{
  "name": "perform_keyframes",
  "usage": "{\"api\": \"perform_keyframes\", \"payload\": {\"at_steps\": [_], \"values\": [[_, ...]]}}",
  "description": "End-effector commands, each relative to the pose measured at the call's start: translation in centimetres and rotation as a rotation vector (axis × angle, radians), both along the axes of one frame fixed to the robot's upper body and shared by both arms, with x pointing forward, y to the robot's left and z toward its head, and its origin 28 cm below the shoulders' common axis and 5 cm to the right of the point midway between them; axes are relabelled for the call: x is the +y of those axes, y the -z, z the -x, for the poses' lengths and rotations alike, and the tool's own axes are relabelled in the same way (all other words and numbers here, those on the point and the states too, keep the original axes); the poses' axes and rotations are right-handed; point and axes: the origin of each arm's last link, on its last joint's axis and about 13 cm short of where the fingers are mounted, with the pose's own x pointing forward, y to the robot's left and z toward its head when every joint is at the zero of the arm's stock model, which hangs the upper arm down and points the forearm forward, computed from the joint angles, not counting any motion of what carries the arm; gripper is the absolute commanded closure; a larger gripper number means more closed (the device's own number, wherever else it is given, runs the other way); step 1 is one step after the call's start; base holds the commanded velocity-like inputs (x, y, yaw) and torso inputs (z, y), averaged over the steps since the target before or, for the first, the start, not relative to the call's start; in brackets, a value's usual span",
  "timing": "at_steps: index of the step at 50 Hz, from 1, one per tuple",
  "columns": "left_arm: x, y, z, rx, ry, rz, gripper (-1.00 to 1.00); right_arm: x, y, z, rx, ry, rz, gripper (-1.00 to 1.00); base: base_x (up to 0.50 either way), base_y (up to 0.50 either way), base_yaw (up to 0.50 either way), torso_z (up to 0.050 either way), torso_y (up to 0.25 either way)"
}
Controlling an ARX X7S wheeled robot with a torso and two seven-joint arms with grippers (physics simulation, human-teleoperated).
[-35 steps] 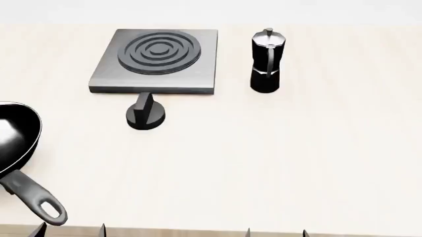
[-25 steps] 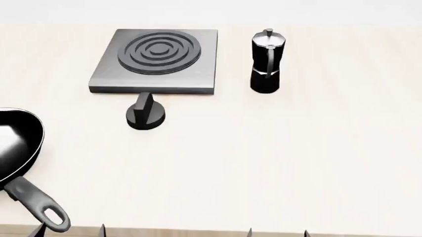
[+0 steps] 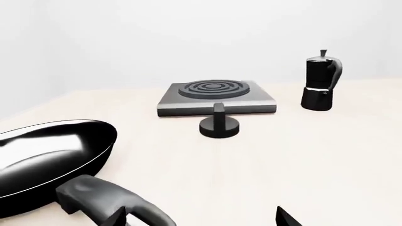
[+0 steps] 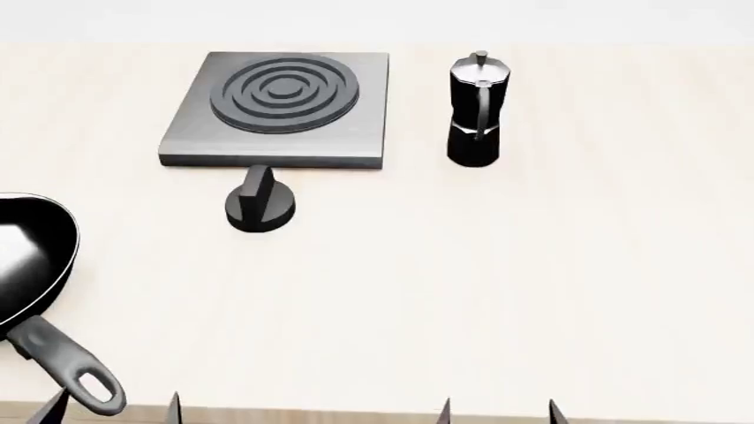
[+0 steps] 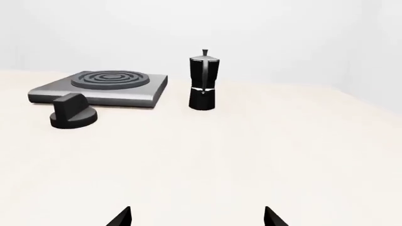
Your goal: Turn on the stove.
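Observation:
The stove (image 4: 282, 97) is a flat grey metal slab with dark concentric rings, lying at the far left-centre of the table. Its round black finned knob (image 4: 260, 205) sits just in front of it, with the fin upright. Both also show in the left wrist view, stove (image 3: 217, 96) and knob (image 3: 219, 126), and in the right wrist view, stove (image 5: 100, 89) and knob (image 5: 73, 111). My left gripper (image 4: 115, 413) is open at the near table edge, its tips either side of the frying pan's handle end. My right gripper (image 4: 499, 413) is open and holds nothing, well short of the knob.
A black frying pan (image 4: 30, 256) lies at the left edge, its handle (image 3: 107, 205) reaching toward my left gripper (image 3: 201, 219). A black moka pot (image 4: 478, 110) stands right of the stove. Bare light tabletop lies between my right gripper (image 5: 197, 217) and the knob.
The frying pan slid slightly toward the near edge, then stayed put. Both grippers' fingertips show a little more in the head view, the left ones shifted slightly left.

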Motion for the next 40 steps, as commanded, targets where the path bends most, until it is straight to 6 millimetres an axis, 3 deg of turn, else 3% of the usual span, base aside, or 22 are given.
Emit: {"api": "perform_keyframes", "payload": {"at_steps": [1,5,19,36,37,40], "values": [[-0.1,-2.3,0.7,-0.019,0.013,-0.012,-1.0,0.1,-3.2,0.8,-0.029,-0.009,0.033,-1.0,0.0,0.0,0.0,0.0,0.0],[-0.2,-3.7,1.0,-0.045,0.016,-0.021,-1.0,0.1,-5.1,1.1,-0.057,-0.014,0.042,-1.0,0.0,0.0,0.0,0.0,0.0],[-0.2,-7.4,0.8,-0.117,0.031,-0.011,-1.0,-0.5,-9.0,1.4,-0.116,0.002,0.088,-1.0,0.0,0.0,0.0,0.0,0.0],[-0.3,-11.5,0.1,-0.208,0.046,0.015,-1.0,-0.5,-12.3,1.3,-0.21,-0.012,0.1,-1.0,0.0,0.0,0.0,0.0,0.0],[-0.2,-13.8,0.0,-0.264,0.046,0.031,-1.0,-0.5,-14.3,1.7,-0.244,-0.016,0.13,-1.0,0.0,0.0,0.0,0.0,0.0],[-0.2,-14.0,0.1,-0.263,0.047,0.031,-1.0,-0.5,-14.5,1.7,-0.245,-0.016,0.129,-1.0,0.0,0.0,0.0,0.0,0.0]]}}
